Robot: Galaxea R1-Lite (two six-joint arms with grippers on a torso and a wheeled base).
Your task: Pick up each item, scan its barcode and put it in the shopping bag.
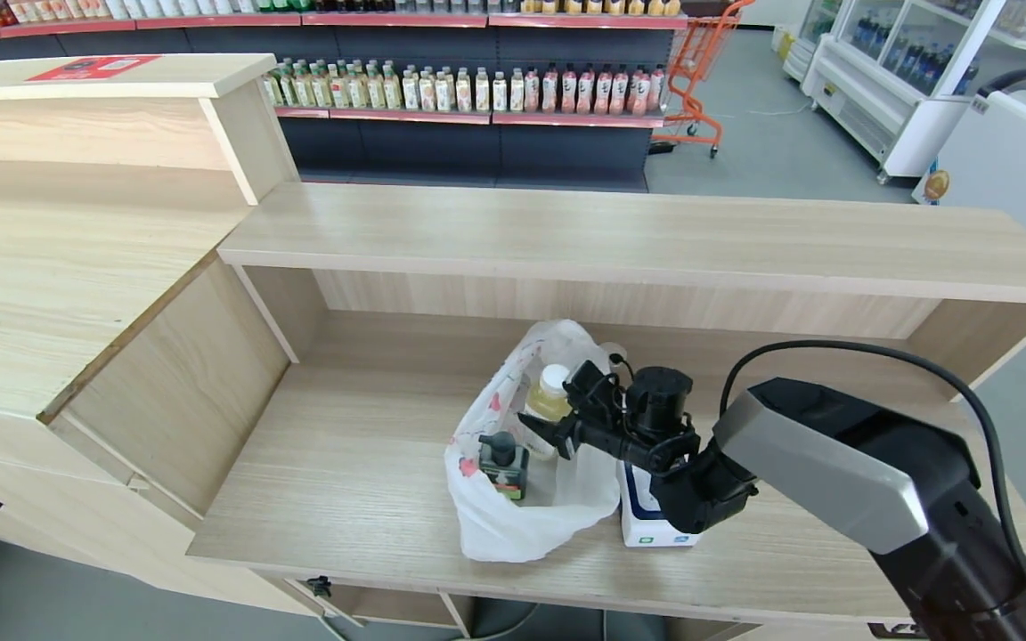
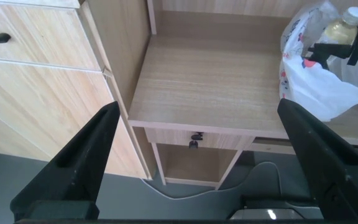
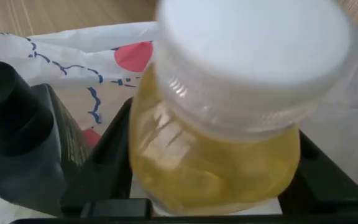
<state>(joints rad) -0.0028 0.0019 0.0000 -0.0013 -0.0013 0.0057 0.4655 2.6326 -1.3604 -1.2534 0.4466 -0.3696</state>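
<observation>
Where the bag [image 1: 495, 527] gapes, jaws of the right gripper [image 1: 543, 424] release the bottle [image 1: 552, 395].

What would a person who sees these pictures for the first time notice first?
First, the right gripper, opening around a clear bottle of yellow liquid with a white cap, releases it at the open mouth of the white plastic shopping bag on the light wooden counter. A dark pump bottle stands inside the bag, and a white and blue box stands beside it.
</observation>
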